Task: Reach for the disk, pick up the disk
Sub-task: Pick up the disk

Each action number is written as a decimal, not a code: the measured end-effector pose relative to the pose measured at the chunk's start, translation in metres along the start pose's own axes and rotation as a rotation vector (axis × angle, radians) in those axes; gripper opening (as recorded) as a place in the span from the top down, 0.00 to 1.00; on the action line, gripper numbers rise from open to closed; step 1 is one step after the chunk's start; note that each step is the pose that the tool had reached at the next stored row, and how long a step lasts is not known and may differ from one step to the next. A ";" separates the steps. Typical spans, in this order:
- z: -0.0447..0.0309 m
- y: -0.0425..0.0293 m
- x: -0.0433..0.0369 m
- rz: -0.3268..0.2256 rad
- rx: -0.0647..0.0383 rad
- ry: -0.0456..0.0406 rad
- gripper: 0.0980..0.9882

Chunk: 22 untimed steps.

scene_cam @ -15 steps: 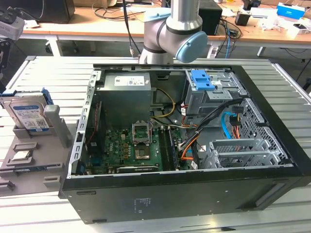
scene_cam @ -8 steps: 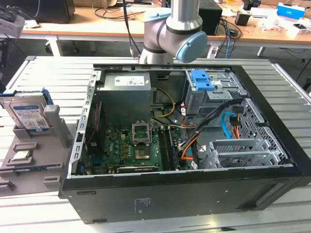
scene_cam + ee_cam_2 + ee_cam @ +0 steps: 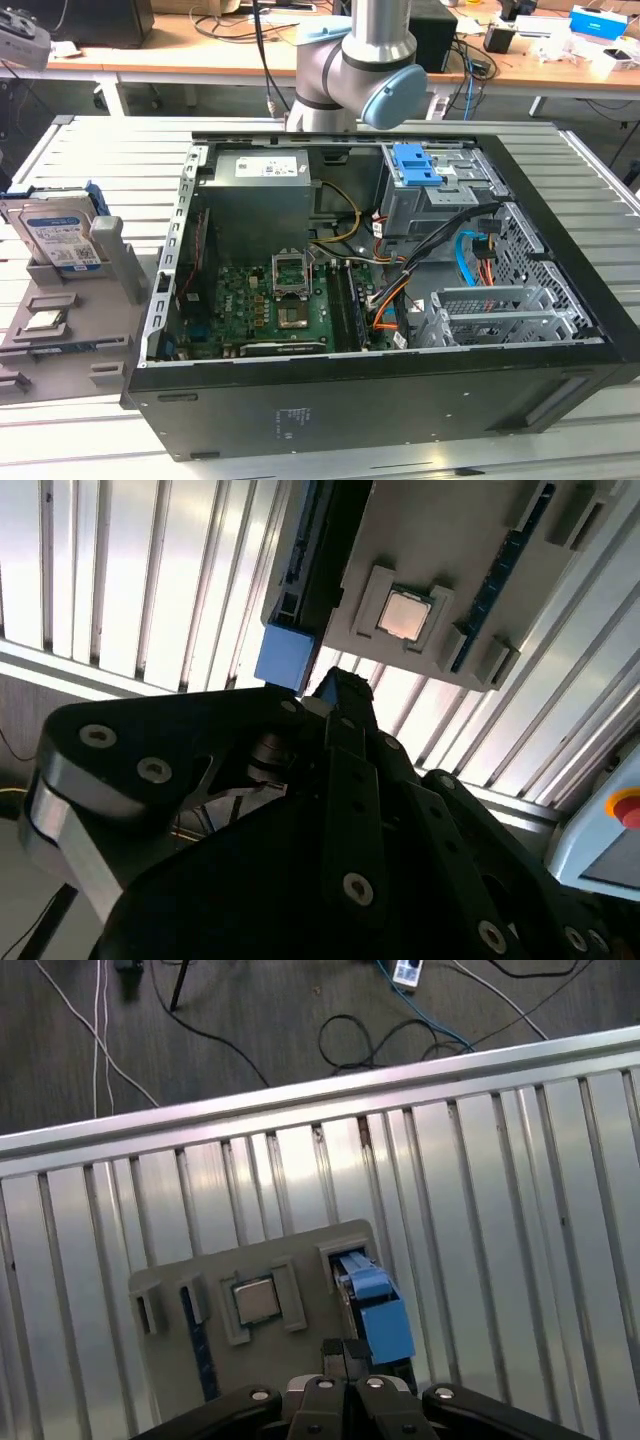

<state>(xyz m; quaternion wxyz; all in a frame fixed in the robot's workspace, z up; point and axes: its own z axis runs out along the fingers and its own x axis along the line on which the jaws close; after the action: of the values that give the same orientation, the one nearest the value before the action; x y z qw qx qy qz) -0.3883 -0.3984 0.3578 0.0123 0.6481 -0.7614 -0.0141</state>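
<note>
The disk (image 3: pixel 58 238) stands on edge in a grey holder (image 3: pixel 62 335) at the exterior view's left, its white-and-blue label facing the camera and a blue bracket around it. In both wrist views I look down on it edge-on. There its blue bracket (image 3: pixel 378 1312) (image 3: pixel 285 655) pokes out of the holder's slot. My gripper (image 3: pixel 343 1352) (image 3: pixel 340 685) hangs above the holder, close beside the disk's blue end but apart from it. Its fingers are shut together with nothing between them.
An open computer case (image 3: pixel 380 260) takes up the middle of the slatted metal table (image 3: pixel 90 150), with a blue latch on a grey cage (image 3: pixel 415 165) inside. A small square chip (image 3: pixel 255 1302) lies in the holder beside the disk. Cables lie on the floor (image 3: pixel 350 1030) beyond the table edge.
</note>
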 end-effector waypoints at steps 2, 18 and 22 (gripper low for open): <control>0.0000 0.0000 0.0000 -0.025 0.000 0.0009 0.99; 0.0000 -0.0004 -0.0001 -0.182 0.000 0.0068 0.99; 0.0000 -0.0005 -0.0001 -0.182 0.000 0.0068 0.98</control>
<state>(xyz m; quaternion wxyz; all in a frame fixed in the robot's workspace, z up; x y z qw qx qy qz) -0.3878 -0.3984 0.3578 0.0136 0.7145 -0.6993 -0.0129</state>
